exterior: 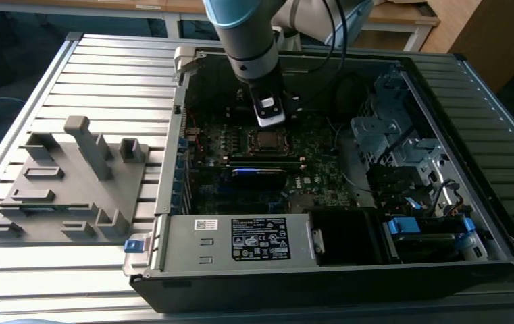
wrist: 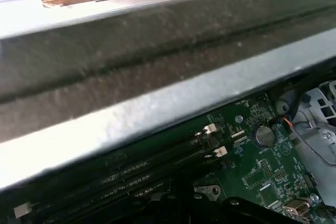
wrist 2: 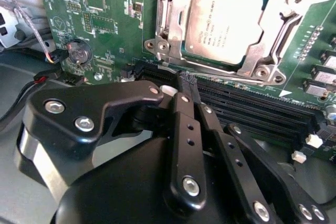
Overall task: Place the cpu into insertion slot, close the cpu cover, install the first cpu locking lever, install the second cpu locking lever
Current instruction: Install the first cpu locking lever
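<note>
In the second wrist view the cpu (wrist 2: pixel 226 22) lies flat in its socket, dull silver top up. The cpu cover (wrist 2: pixel 169 22), a shiny metal frame, is down around it. A thin metal lever rod (wrist 2: pixel 226 76) runs along the socket edge nearest my fingertips, and another lever (wrist 2: pixel 286 22) lies along the adjacent side. My gripper (wrist 2: pixel 187 83) is shut with nothing between its black fingers (wrist 2: pixel 186 124), its tip just short of that edge, over the memory slots (wrist 2: pixel 247 106). In the exterior view the gripper (exterior: pixel 270 120) hangs just behind the cpu (exterior: pixel 266 140) inside the open computer case (exterior: pixel 473 169).
A grey holder block (exterior: pixel 67 182) lies on the slatted table at the exterior view's left. The power supply (exterior: pixel 238 239) sits at the case's near side, drive cages (exterior: pixel 392 142) at the exterior view's right. A coin battery (wrist 2: pixel 79 52) and cables (wrist 2: pixel 31 82) lie near the gripper.
</note>
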`<move>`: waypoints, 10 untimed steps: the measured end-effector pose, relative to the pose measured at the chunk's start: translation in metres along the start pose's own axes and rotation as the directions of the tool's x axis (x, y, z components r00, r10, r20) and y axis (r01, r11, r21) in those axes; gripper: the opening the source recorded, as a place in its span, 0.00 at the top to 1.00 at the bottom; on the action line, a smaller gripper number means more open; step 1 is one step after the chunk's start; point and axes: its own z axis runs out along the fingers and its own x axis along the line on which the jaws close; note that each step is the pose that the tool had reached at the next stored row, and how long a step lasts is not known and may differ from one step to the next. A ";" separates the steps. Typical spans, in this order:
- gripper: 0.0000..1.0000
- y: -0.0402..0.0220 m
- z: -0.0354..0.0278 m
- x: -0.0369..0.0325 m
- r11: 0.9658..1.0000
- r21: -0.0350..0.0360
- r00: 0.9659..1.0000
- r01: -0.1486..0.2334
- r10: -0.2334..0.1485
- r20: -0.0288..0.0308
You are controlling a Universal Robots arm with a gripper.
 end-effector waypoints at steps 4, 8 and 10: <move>0.89 -0.0042 0.0006 -0.0014 1.000 -0.011 1.000 -0.004 0.004 -0.004; 0.89 -0.0082 0.0009 -0.0028 1.000 -0.013 1.000 -0.005 0.004 -0.005; 0.89 -0.0096 0.0012 -0.0031 1.000 -0.014 1.000 -0.005 0.005 -0.005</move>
